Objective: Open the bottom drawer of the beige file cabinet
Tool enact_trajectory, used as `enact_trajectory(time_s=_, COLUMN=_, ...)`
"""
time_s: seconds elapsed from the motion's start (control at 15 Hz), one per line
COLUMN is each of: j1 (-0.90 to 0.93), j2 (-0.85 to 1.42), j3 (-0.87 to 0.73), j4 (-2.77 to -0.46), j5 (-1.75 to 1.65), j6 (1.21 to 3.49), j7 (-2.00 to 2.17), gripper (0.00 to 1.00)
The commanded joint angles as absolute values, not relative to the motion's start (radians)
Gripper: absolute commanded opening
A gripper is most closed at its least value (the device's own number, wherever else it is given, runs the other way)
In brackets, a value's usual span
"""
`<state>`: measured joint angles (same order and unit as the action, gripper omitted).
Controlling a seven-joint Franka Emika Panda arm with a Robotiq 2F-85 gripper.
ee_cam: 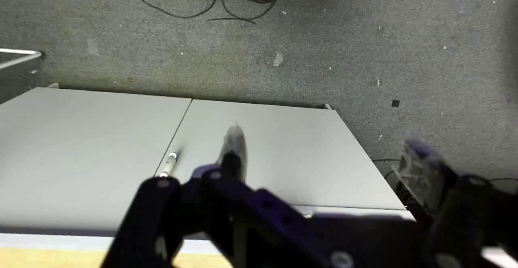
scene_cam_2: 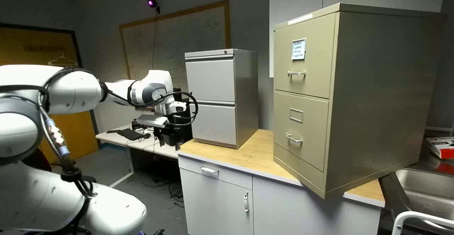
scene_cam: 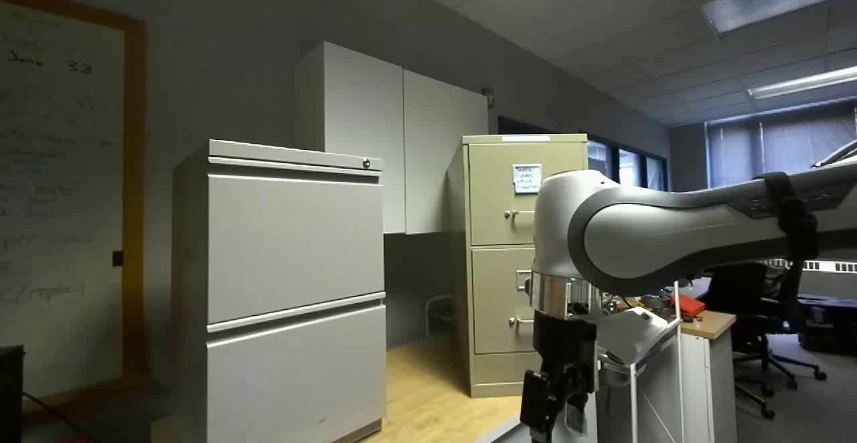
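Observation:
The beige file cabinet point(scene_cam: 499, 368) point(scene_cam_2: 379, 100) stands on the counter in both exterior views. Its bottom drawer point(scene_cam: 492, 296) point(scene_cam_2: 314, 132) is shut, flush with the front. The small silver drawer handle point(scene_cam: 523, 322) point(scene_cam_2: 293, 138) shows on it. The arm hides the right part of the drawer front in an exterior view. My gripper point(scene_cam: 556, 413) point(scene_cam_2: 171, 141) points downward, out in front of the counter and apart from the cabinet. In the wrist view the gripper point(ee_cam: 325, 142) has its fingers wide apart with nothing between them. The file cabinet is out of the wrist view.
A wider pale grey cabinet point(scene_cam: 294, 249) point(scene_cam_2: 211, 82) stands on the wooden counter point(scene_cam: 428, 383) point(scene_cam_2: 262, 153). Lower cupboard doors point(scene_cam_2: 216, 199) point(ee_cam: 275, 146) with handles are under the counter edge. A sink point(scene_cam_2: 432, 183) and white metal frame point(scene_cam_2: 422, 216) are beside the file cabinet.

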<state>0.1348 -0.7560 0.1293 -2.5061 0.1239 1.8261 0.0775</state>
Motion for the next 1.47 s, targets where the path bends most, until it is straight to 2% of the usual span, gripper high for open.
enact_trajectory(time_s=0.0, j1=0.132, j2=-0.756, j3=0.131, j4=-2.503, j5=0.125, j6=1.826, j7=0.076, gripper=1.00)
enact_trajectory(time_s=1.4, j1=0.095, j2=-0.757, j3=0.096, j4=-2.518, j5=0.123, j6=1.855, j7=0.080, gripper=1.00)
